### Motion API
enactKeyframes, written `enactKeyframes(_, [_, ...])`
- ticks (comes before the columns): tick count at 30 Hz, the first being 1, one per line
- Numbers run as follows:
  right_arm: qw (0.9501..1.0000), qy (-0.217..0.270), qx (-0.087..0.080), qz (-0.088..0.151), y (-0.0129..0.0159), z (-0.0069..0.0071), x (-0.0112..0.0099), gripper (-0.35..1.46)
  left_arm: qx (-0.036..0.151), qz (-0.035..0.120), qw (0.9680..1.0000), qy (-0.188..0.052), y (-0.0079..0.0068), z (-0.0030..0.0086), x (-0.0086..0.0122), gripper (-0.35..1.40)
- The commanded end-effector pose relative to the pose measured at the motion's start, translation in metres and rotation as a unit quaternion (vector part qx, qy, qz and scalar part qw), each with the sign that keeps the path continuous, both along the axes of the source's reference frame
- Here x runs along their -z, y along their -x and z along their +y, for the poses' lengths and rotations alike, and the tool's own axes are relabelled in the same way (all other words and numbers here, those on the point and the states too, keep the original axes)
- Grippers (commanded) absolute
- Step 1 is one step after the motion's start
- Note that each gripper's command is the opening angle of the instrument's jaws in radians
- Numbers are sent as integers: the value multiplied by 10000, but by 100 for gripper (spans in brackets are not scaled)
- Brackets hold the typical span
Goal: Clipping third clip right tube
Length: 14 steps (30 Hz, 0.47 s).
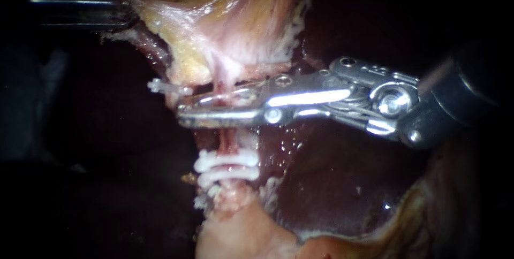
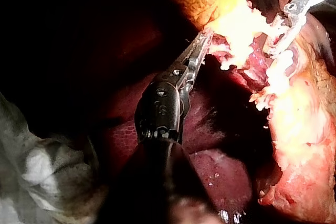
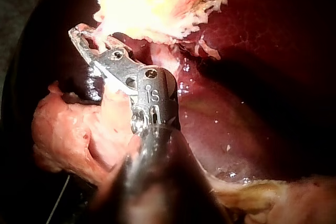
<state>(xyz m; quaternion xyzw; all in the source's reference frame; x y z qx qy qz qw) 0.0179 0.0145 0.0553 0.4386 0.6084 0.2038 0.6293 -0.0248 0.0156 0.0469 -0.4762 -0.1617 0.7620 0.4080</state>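
1. While my left pincer (image 1: 126, 13) is gripping the tissue (image 1: 176, 18) and pulling it up, the tube (image 1: 224, 141) is standing taut.
2. My right pincer (image 1: 190, 108) is sitting open astride that tube, a narrow gap showing, just above the two clips (image 1: 225, 165).
3. I am aiming to cross the tube squarely, both tips past its far edge, clear of those clips.
4. I am planning a slow squeeze without twisting, since a tug could tear the tube or nick the liver (image 1: 332, 173).
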Motion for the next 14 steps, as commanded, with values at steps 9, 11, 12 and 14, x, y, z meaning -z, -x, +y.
enactKeyframes(9, [10000, 29, 13, -46, 0, -2, -7, -35, 1, 2, 10000, 0, 0, 0, 0, -35])
enactKeyframes(11, [10000, 30, 14, -46, 0, -2, -7, -35, 1, 1, 10000, 0, 0, 0, 0, -35])
enactKeyframes(12, [10000, 31, 14, -46, 1, -2, -7, -35, 1, 1, 10000, 0, 0, 0, 0, -35])
enactKeyframes(14, [10000, 33, 14, -47, 1, -2, -8, -35, 1, 1, 10000, 0, 0, 0, 0, -35])
